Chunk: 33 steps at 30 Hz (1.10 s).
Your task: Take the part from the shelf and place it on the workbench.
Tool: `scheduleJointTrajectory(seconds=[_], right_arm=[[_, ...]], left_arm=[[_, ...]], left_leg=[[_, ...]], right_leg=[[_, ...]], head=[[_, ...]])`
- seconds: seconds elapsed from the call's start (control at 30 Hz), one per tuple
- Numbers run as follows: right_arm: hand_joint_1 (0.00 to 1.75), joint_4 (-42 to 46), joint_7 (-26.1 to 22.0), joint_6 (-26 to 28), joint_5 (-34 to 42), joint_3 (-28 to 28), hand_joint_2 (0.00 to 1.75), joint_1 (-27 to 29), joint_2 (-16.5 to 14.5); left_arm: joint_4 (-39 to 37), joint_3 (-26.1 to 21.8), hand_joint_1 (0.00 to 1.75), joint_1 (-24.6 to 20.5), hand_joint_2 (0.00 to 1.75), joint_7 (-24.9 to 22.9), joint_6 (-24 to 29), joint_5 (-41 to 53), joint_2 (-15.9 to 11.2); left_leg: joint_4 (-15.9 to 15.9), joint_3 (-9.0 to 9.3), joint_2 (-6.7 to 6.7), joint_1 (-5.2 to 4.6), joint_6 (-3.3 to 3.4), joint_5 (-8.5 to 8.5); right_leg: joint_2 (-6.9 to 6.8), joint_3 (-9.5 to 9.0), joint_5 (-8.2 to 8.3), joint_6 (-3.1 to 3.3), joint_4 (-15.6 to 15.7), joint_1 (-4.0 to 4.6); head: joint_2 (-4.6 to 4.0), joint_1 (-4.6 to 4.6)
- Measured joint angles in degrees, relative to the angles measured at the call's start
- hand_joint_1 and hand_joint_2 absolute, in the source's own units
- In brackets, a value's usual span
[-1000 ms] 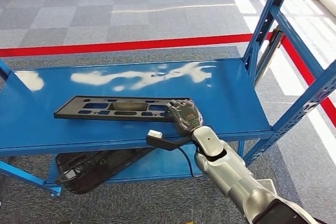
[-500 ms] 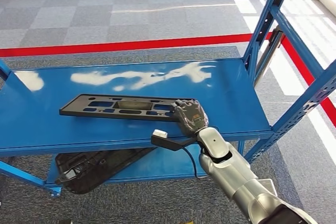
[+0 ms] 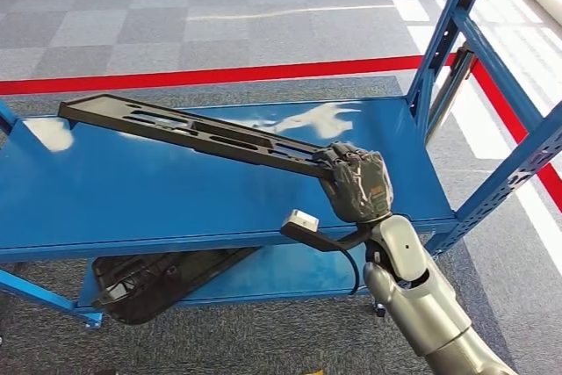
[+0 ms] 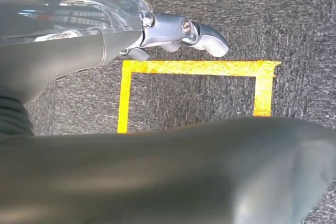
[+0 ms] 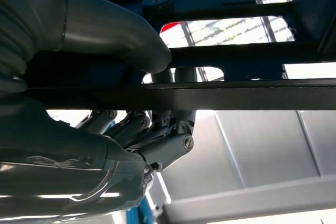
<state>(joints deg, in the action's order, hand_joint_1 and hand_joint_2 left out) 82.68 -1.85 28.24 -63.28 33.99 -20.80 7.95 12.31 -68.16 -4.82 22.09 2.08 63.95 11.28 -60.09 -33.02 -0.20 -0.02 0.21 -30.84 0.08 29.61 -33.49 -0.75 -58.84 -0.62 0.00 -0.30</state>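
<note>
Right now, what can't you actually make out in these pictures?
- Head view: the right hand covers the end of the black part it grips.
- Head view: the top shelf hides most of a dark part below.
- Left wrist view: the left hand shows partly; its state is unclear.

My right hand sits at the right end of the long part, gripping it over the front right of the top shelf. The part stretches away to my left and rear, its far end above the shelf's left rear corner, tilted clear of the surface as far as I can tell. On the lower shelf, to the left, lies another part. A shelf post stands at the right rear. My left hand hangs over floor tape.
</note>
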Motion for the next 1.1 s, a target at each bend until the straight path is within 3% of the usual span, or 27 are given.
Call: scheduleJointTrajectory(seconds=[0.23, 0.37, 0.57, 0.73, 0.9, 1.1], right_arm=[[1.75, 16.07, -5.65, 3.94, 10.61, -4.96, 1.75, 7.76, 4.70], [1.75, 23.83, -10.99, 1.97, 21.98, -6.83, 1.75, 12.00, 6.71], [1.75, 31.75, -18.41, -10.06, 44.23, -8.12, 1.75, 16.48, 8.01], [1.75, 34.79, -21.23, -27.11, 62.52, -8.75, 1.75, 19.99, 8.05], [1.75, 36.18, -21.23, -37.45, 70.05, -8.91, 1.75, 23.27, 8.10], [1.75, 36.41, -20.37, -41.89, 72.47, -8.89, 1.75, 25.56, 8.17]], left_arm=[[0.00, -0.56, 0.00, 0.20, 1.75, 0.45, 0.46, -0.94, 0.00], [0.00, -0.91, 0.00, 0.28, 1.75, 1.39, 1.15, -1.02, 0.00], [0.00, -0.98, 0.00, 0.30, 1.75, 1.46, 2.92, -0.91, 0.00], [0.00, -1.15, 0.00, 0.31, 1.75, 2.21, 2.62, -1.44, 0.00], [0.00, -1.84, 0.00, 0.40, 1.75, 3.01, 2.58, -1.99, 0.00], [0.00, -2.39, 0.00, 0.43, 1.75, 3.45, 2.60, -2.15, -0.02]], left_leg=[[0.00, -0.01, 0.00, -0.01, 0.00, -0.01], [0.00, -0.01, 0.00, 0.00, 0.00, -0.02], [0.01, 0.00, 0.00, 0.01, 0.00, -0.01], [0.01, 0.00, 0.00, 0.01, 0.00, -0.01], [0.01, -0.01, 0.00, 0.00, 0.00, -0.03], [0.01, 0.01, 0.00, -0.01, 0.02, -0.03]], right_leg=[[-0.01, 0.01, 0.00, 0.00, 0.01, 0.00], [0.00, 0.01, -0.01, -0.01, 0.01, 0.00], [0.00, 0.00, -0.01, 0.00, 0.01, 0.01], [-0.01, -0.03, -0.02, -0.02, 0.01, 0.01], [-0.01, -0.02, -0.03, -0.04, 0.01, 0.00], [-0.01, -0.03, -0.04, -0.04, 0.01, 0.00]], head=[[0.00, 0.01], [0.00, 0.01], [0.00, 0.00], [0.00, 0.03], [0.00, 0.04], [0.00, 0.04]])
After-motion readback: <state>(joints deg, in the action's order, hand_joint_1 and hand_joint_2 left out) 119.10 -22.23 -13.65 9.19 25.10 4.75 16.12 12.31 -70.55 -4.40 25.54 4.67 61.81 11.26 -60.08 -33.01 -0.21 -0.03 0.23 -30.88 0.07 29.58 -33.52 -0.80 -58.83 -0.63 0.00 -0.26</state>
